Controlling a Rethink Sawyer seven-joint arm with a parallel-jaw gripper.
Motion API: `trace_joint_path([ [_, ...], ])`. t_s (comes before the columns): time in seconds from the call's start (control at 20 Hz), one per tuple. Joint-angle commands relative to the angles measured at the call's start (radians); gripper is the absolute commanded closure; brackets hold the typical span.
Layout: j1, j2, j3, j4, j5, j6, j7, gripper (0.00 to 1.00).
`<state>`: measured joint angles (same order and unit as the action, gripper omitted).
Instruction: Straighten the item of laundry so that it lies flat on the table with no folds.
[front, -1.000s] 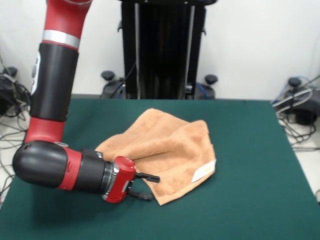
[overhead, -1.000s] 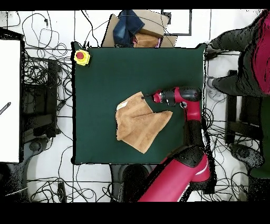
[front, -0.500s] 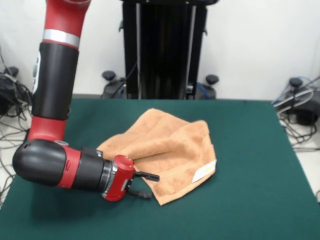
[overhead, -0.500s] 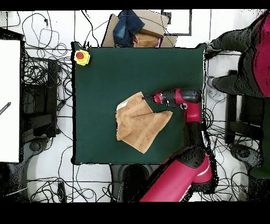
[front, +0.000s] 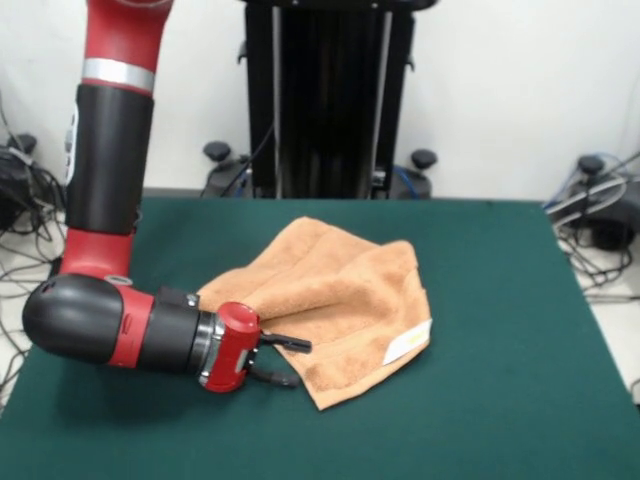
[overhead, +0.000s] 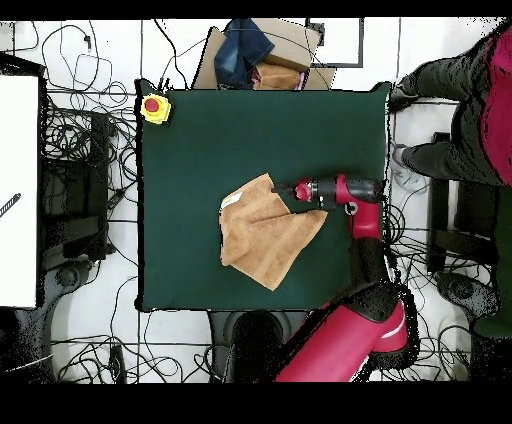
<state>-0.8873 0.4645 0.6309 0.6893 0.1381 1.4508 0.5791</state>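
The item of laundry (front: 335, 295) is a peach-orange towel lying crumpled and folded over itself near the middle of the table (front: 500, 300), with a white label (front: 408, 345) at its near right corner. From above, the item of laundry (overhead: 262, 232) forms a rough diamond on the table (overhead: 200, 150). My gripper (front: 288, 362) lies nearly level just above the cover, pointing at the towel's near left edge. It is open: one finger reaches over the towel's edge and the other sits lower, by the cover. From above, the gripper (overhead: 283, 192) meets the towel's edge.
A yellow box with a red button (overhead: 153, 107) sits at one table corner. A cardboard box with dark cloth (overhead: 255, 55) lies beyond the far edge. A person (overhead: 470, 90) is beside the table. Cables cover the floor around it.
The arm's forearm and gripper have drawn back slightly from the towel, leftward in the front view. The towel's shape has not changed.
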Motion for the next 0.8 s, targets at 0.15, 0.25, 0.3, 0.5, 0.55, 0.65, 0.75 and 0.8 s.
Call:
trace_joint_path([
  [0.15, -0.028, 0.191, -0.221, 0.103, -0.169, -0.271, 0.04, 0.0],
  [0.25, -0.031, 0.187, -0.216, 0.123, -0.165, -0.312, 0.057, 0.0],
  [0.3, -0.028, 0.184, -0.216, 0.129, -0.164, -0.329, 0.07, 0.0],
  [0.5, -0.002, 0.15, -0.242, 0.173, -0.195, -0.501, 0.181, 0.0],
  [0.55, 0.0, 0.159, -0.241, 0.159, -0.19, -0.497, 0.172, 0.0],
  [0.65, 0.01, 0.168, -0.248, 0.135, -0.192, -0.508, 0.167, 0.0],
  [0.75, 0.017, 0.172, -0.258, 0.117, -0.198, -0.513, 0.163, 0.0],
  [0.8, 0.022, 0.172, -0.265, 0.108, -0.202, -0.512, 0.164, 0.0],
])
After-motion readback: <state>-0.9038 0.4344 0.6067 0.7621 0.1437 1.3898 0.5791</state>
